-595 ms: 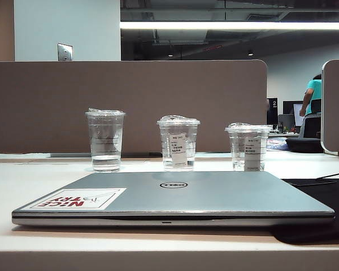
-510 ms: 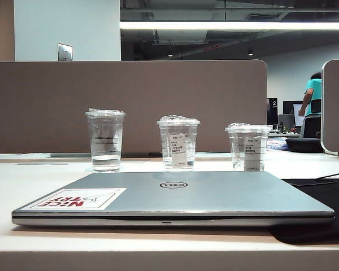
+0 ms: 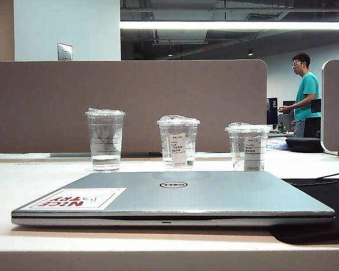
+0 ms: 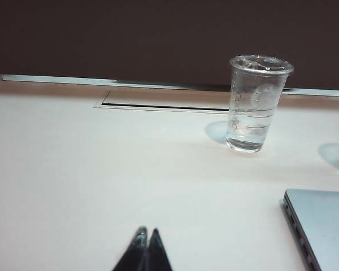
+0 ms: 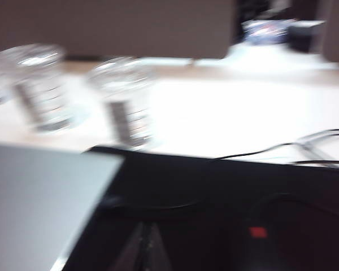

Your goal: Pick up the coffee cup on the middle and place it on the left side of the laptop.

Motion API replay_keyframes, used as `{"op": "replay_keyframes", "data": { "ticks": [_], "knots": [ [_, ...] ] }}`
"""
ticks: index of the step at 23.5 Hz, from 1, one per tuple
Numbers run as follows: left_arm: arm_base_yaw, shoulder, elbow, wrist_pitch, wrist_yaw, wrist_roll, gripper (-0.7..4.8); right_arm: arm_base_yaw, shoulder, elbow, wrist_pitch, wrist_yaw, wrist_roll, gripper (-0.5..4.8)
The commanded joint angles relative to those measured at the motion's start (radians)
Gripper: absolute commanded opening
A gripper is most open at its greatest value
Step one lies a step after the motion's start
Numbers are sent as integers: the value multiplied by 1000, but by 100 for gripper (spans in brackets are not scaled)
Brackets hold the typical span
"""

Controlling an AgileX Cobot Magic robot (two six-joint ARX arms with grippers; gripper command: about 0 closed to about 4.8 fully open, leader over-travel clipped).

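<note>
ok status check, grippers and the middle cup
Left gripper shut, right gripper shut, both empty. Coffee cup untouched behind laptop. Nothing in the way.

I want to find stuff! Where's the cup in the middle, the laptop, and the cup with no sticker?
coffee cup [image 3: 178, 144]: exterior view, on its white label sticker.
laptop [image 3: 214, 195]: exterior view, on the bare lid right of the logo.
cup without a sticker [image 4: 254, 107]: left wrist view, on its clear side wall.

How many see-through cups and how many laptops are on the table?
Clear cups: 3, namely the coffee cup in the middle, the plain cup at left, the long-label cup at right
Laptops: 1, the laptop
Total: 4
</note>
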State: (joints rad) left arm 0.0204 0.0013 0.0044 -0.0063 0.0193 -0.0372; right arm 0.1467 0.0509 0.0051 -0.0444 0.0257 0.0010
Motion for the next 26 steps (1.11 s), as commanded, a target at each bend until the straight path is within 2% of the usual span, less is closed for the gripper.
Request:
{"op": "replay_keyframes", "data": {
  "ticks": [1, 4, 7, 10, 13, 14, 15, 16, 17, 18, 21, 24, 26],
  "knots": [
    [0, 0, 3, 41, 52, -72, -4, 144, 48, -4, 18, -2, 2, -5],
    [0, 2, 3, 138, 180, -95, -4, 235, 92, -4, 18, -2, 2, -5],
    [-7, 31, 4, 278, 227, -123, -5, 277, 113, -4, 18, -2, 2, -5],
    [-52, 190, 6, 400, 229, -117, -5, 279, 114, -4, 18, -2, 2, -5],
    [-113, 455, 31, 583, 229, -44, -4, 279, 115, -4, 18, -2, 2, -5],
    [-144, 627, 76, 672, 229, 1, 17, 279, 115, -4, 18, -2, 2, -5],
    [-157, 710, 103, 713, 230, 18, 56, 279, 115, -4, 18, -2, 2, -5],
    [-183, 905, 177, 801, 232, 54, 222, 279, 115, -4, 18, -2, 2, -5],
    [-192, 992, 217, 834, 232, 65, 325, 279, 115, -4, 18, -2, 2, -5],
    [-204, 1175, 312, 881, 251, 67, 479, 280, 115, -4, 18, -2, 2, -5],
    [-218, 1526, 549, 882, 412, 63, 479, 283, 115, -4, 18, -2, 2, -5],
    [-246, 1752, 729, 874, 541, 63, 479, 283, 115, -4, 19, -2, 2, -5],
    [-266, 1861, 819, 875, 572, 67, 479, 283, 115, -4, 18, -2, 2, -5]
  ]
}}
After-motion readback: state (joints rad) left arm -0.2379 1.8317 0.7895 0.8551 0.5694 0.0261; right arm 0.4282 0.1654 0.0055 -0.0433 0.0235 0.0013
